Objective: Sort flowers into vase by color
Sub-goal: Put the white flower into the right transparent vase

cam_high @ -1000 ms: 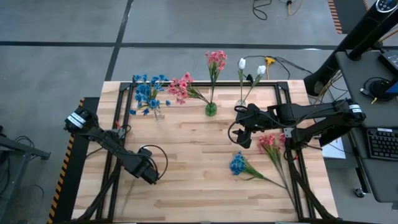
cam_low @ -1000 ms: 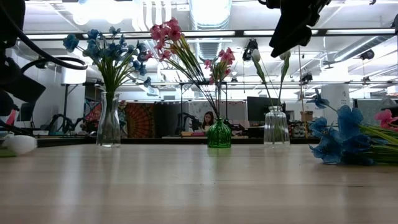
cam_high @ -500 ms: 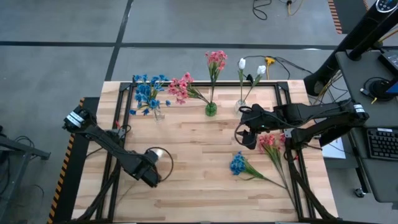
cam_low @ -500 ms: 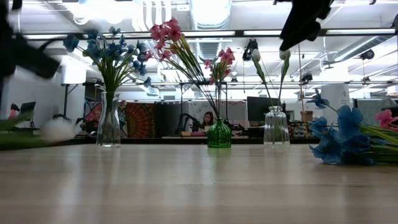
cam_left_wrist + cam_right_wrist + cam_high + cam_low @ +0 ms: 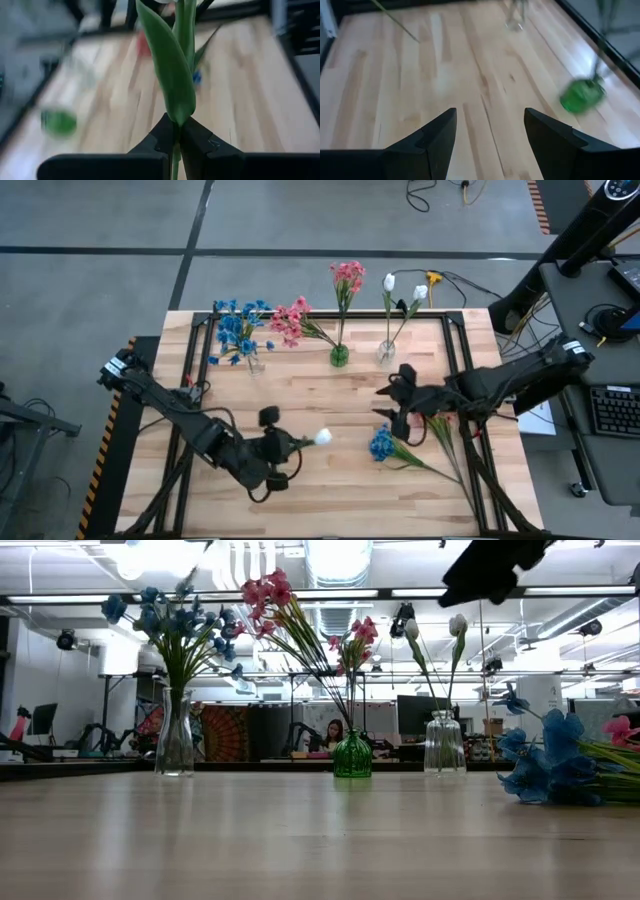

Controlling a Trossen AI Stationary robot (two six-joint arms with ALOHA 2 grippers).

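Observation:
My left gripper [image 5: 283, 446] is over the table's near-left part, shut on a white tulip whose bud [image 5: 322, 437] points toward the table's right. My right gripper [image 5: 394, 418] hovers open above the right half, beside a blue sprig [image 5: 381, 443] and a pink sprig [image 5: 434, 412] that lie flat on the wood. At the far edge stand a clear vase with blue blossoms [image 5: 254, 364], a green vase with pink blossoms [image 5: 339, 356] and a clear vase with white tulips [image 5: 386, 354]. In the low view the blue sprig [image 5: 545, 765] lies at the right. My left gripper pinches the white tulip's green stem [image 5: 175, 141] between its two fingers, just below a long leaf [image 5: 172, 75]. The flower is lifted clear of the table and runs on past the fingertips toward the table's right, roughly level.
A black frame rail [image 5: 200, 320] borders the tabletop. Bare wood lies between the two grippers and along the near edge. My right wrist view shows the green vase [image 5: 582, 95] and a clear vase [image 5: 515, 20] ahead. People and desks show in the room beyond.
My left gripper has risen from the table and swung toward the right edge, turning; the white tulip has come up off the wood with it, bud now pointing right. My right gripper has moved toward the near edge, closer to the lying blue and pink sprigs.

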